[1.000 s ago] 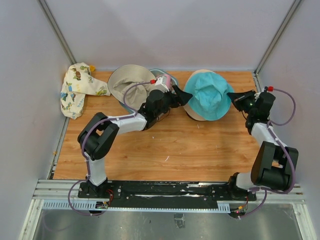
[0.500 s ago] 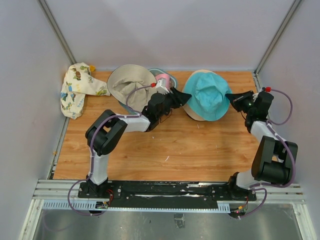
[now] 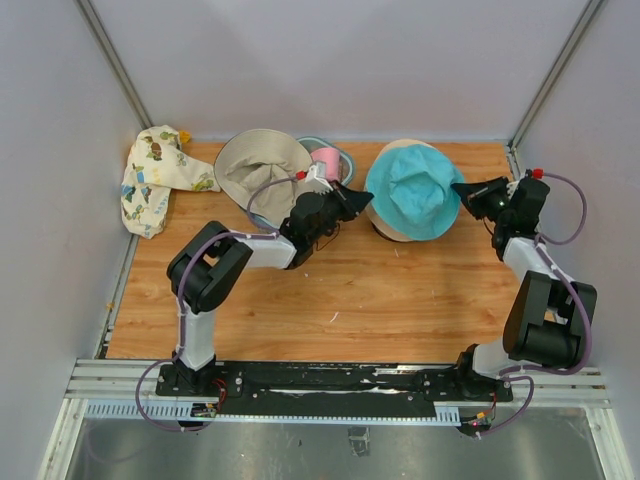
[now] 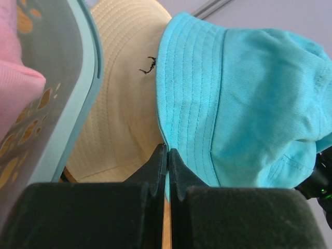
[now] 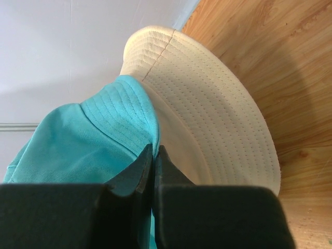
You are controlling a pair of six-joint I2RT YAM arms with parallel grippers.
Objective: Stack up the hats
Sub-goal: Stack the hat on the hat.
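Pinching now with the left pincer [image 4: 167, 150], wide apart a second ago and since brought together on the left brim of the teal hat [image 3: 415, 190]. Clamped on the opposite, right brim with the right pincer [image 5: 154, 150], as throughout that second. Means a hold on both sides of the teal hat, seated crown-up over the cream hat [image 5: 207, 114] near the far right corner of the table [image 3: 350, 290]. Probably set up for tugging that brim down square on the stack, or for lifting the pair; hard to say which.

Not yet stacked, judging by position: beige hat [image 3: 260, 165] at the far edge, left of centre, draped over the left side of the basket [image 3: 343, 153], and pink hat [image 3: 325, 160] inside it. Printed cloth [image 3: 155, 175] in the far left corner.

Nothing readable anywhere: no brand, no label. Only a small black stitched mark [image 4: 148, 65] on the cream brim, not legible as letters.
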